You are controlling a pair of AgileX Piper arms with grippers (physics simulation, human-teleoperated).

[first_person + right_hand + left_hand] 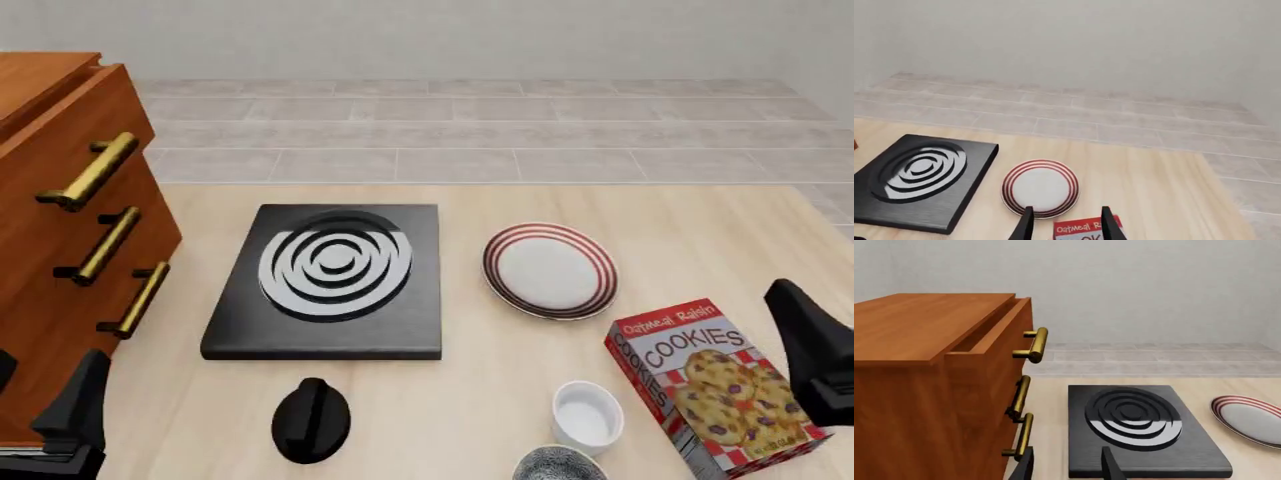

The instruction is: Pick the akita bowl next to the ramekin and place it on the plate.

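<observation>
While both arms hang back at the near edge of the worktop (694, 230), the akita bowl (561, 464) sits at that near edge, cut off by the front view's frame, just beside the white ramekin (587, 415) and untouched. Behind them, toward the middle of the worktop, lies the striped plate (549, 270), bare. A cookie box (710, 385) lies near the right edge, close to the ramekin; a black stove (327, 283) sits left of the plate, its black knob (311, 420) lies in front of it, and a wooden drawer cabinet (67, 220) stands along the left edge. The left hand (1069, 467) and the right hand (1065, 224) each show fingers spread apart, gripping nothing.
</observation>
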